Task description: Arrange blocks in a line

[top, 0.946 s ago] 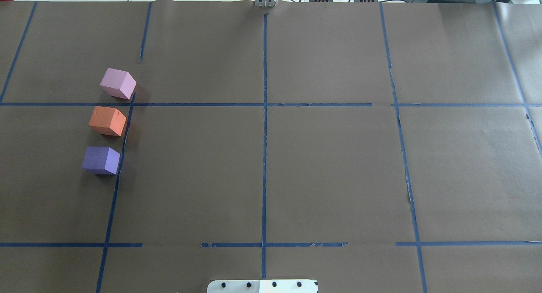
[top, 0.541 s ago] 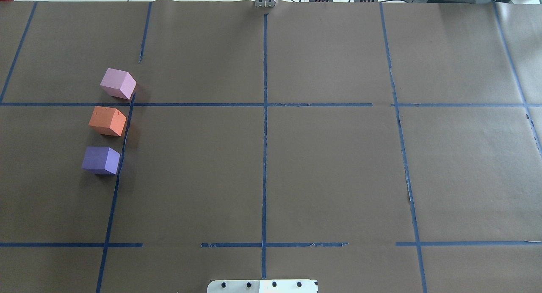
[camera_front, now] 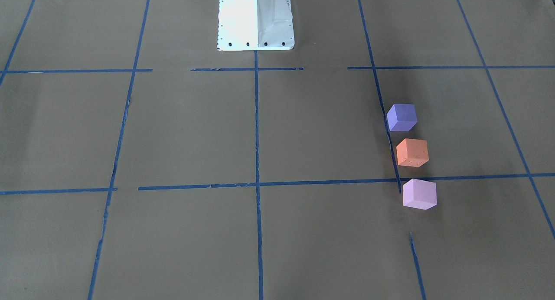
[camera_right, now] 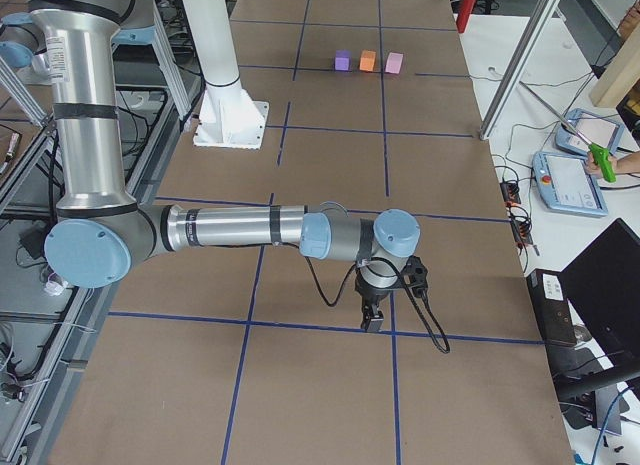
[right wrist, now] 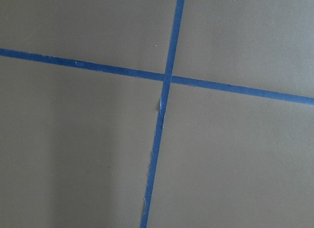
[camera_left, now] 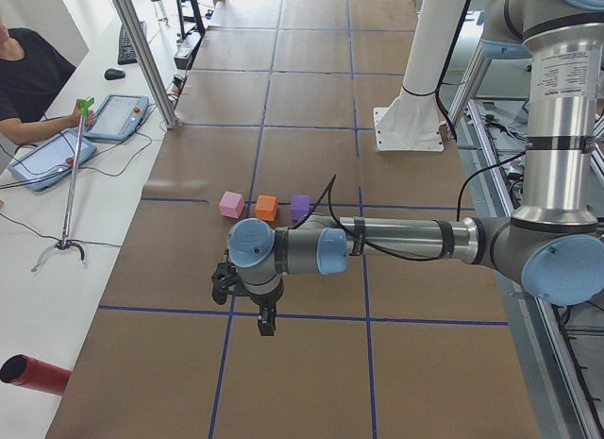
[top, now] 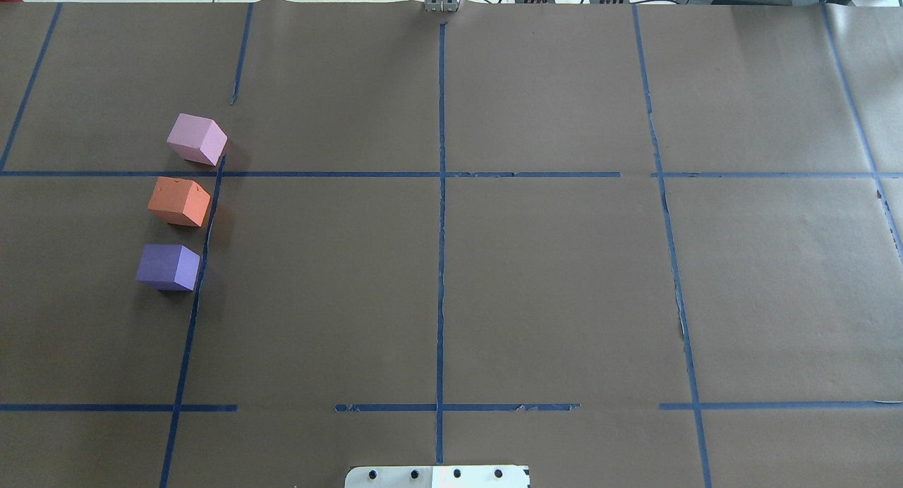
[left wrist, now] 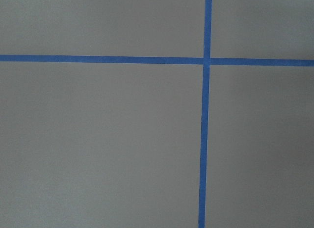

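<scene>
A brown paper-covered surface (top: 550, 283) is divided into large squares by blue tape lines (top: 441, 262). Seen from overhead, three small cubes sit at nine o'clock in a row running twelve to six, with gaps between them: pink block (top: 197, 139) farthest, orange block (top: 179, 201) in the middle, violet block (top: 168, 266) nearest. One tape line runs along their three o'clock side. A white base plate (top: 437, 477) sits at six o'clock.

Overhead and front-facing cameras look down from opposite sides, both seeing the blocks (top: 179, 202).
</scene>
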Robot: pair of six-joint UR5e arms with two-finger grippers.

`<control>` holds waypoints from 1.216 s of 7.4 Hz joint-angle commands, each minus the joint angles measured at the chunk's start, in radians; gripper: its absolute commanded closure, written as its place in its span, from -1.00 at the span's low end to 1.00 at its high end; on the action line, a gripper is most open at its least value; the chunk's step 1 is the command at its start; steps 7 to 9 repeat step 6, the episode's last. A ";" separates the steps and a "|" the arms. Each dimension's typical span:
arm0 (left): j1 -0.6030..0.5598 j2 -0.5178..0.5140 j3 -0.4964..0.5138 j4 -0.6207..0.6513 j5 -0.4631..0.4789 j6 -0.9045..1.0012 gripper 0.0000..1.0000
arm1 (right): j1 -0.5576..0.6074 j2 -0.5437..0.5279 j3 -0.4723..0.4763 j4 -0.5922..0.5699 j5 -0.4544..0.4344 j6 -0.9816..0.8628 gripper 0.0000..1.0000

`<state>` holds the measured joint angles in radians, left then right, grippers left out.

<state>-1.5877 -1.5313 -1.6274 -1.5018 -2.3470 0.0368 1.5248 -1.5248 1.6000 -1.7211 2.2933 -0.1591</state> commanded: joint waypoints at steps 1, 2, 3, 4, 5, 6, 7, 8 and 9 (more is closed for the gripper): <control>0.000 -0.003 -0.002 0.002 0.000 -0.001 -1.00 | 0.000 0.000 0.001 0.000 0.000 0.000 -1.00; 0.000 -0.003 -0.002 0.000 0.000 0.000 -1.00 | 0.000 0.000 0.001 0.000 0.000 0.000 -1.00; 0.000 -0.003 -0.002 0.000 0.000 0.000 -1.00 | 0.000 0.000 0.000 0.000 0.000 0.000 -1.00; 0.000 -0.004 -0.002 0.000 0.001 0.000 -1.00 | 0.000 0.000 0.000 0.000 0.000 0.001 -1.00; 0.000 -0.004 0.000 0.000 0.003 0.029 -1.00 | 0.000 0.000 0.000 0.000 0.000 0.001 -1.00; 0.000 -0.004 0.003 0.000 0.003 0.035 -1.00 | 0.000 0.000 0.000 0.000 0.000 0.001 -1.00; 0.000 -0.004 0.003 0.000 0.003 0.035 -1.00 | 0.000 0.000 0.000 0.000 0.000 0.001 -1.00; 0.000 -0.004 0.003 0.000 0.003 0.035 -1.00 | 0.000 0.000 0.000 0.000 0.000 0.001 -1.00; 0.000 -0.004 0.003 0.000 0.003 0.035 -1.00 | 0.000 0.000 0.000 0.000 0.000 0.001 -1.00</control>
